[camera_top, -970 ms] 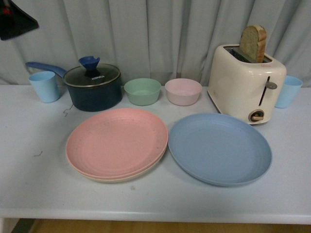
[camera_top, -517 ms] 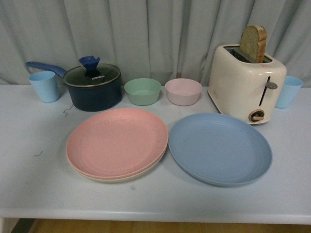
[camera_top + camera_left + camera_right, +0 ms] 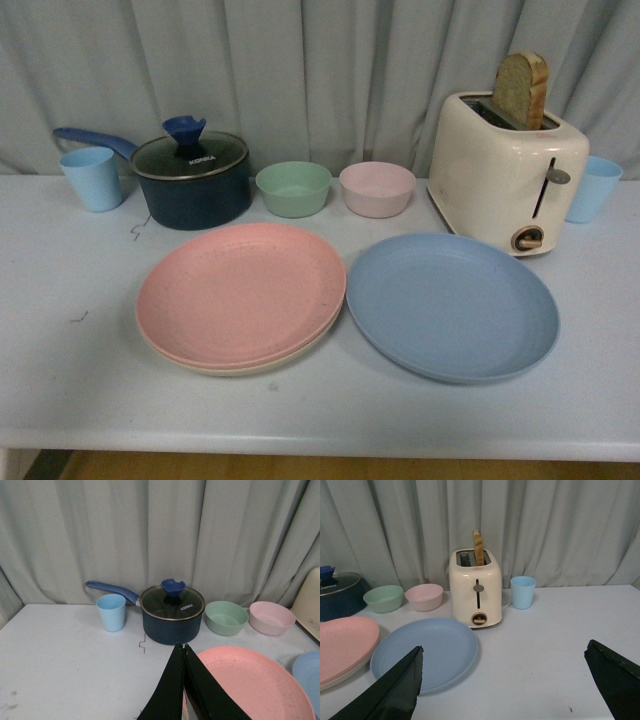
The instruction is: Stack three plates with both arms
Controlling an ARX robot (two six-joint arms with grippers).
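Pleated grey curtain (image 3: pixel 320 70) backs the white table (image 3: pixel 70 400) under the pink plate (image 3: pixel 240 292).

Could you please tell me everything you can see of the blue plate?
The blue plate is large, round and shallow, matte and plastic-looking, with faint concentric ridges. It lies flat and empty on the white table, in front of the cream toaster and right of the pink plate. Their rims nearly meet; contact cannot be told.

I see bare bench (image 3: pixel 300 415) all along the near edge. The toaster (image 3: pixel 500 175) stands just behind the blue plate (image 3: pixel 452 305); saucepan (image 3: pixel 192 178), green bowl (image 3: pixel 293 188) and pink bowl (image 3: pixel 377 188) line the far side of the pink plate (image 3: pixel 240 292).
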